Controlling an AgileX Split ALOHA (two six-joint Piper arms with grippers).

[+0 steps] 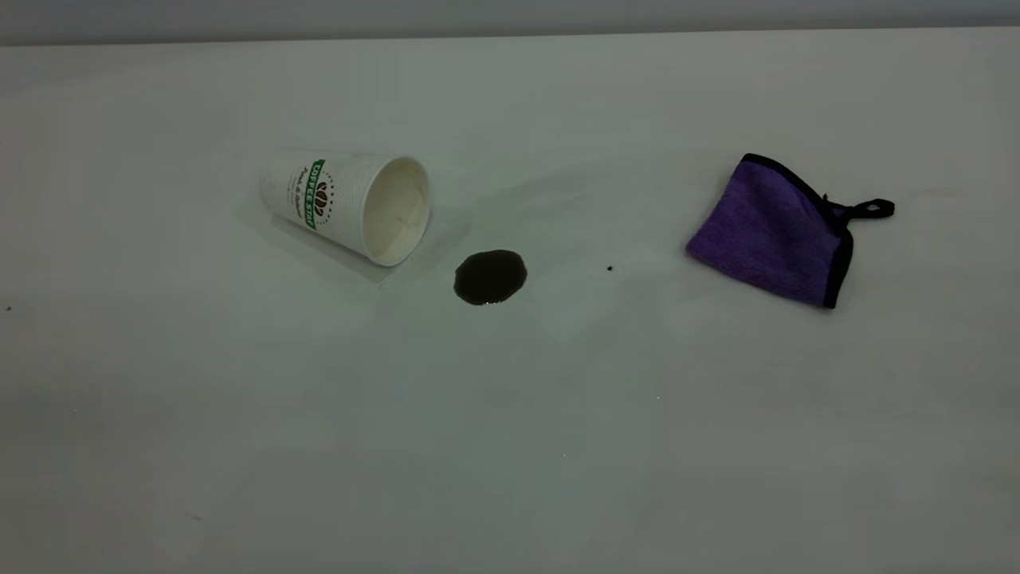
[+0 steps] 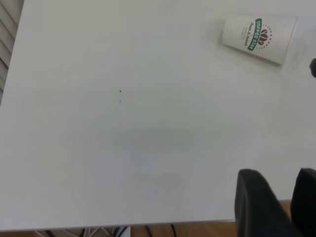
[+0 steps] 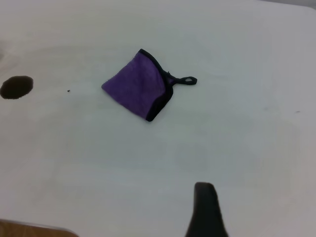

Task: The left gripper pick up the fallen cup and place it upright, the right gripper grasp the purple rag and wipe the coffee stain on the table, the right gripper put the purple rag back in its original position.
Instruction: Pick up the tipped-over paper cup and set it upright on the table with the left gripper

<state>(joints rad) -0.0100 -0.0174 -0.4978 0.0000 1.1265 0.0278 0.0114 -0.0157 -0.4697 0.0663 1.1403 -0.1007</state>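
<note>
While the cup point(image 1: 347, 206) lies toppled, the left hand point(image 2: 276, 205) gapes empty.

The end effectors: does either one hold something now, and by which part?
Nothing is held. The cup lies on its side and the rag lies on the table, both untouched by either end effector.

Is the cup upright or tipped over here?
Tipped over: the cup lies on its side on the table, its open mouth facing the coffee stain.
</note>
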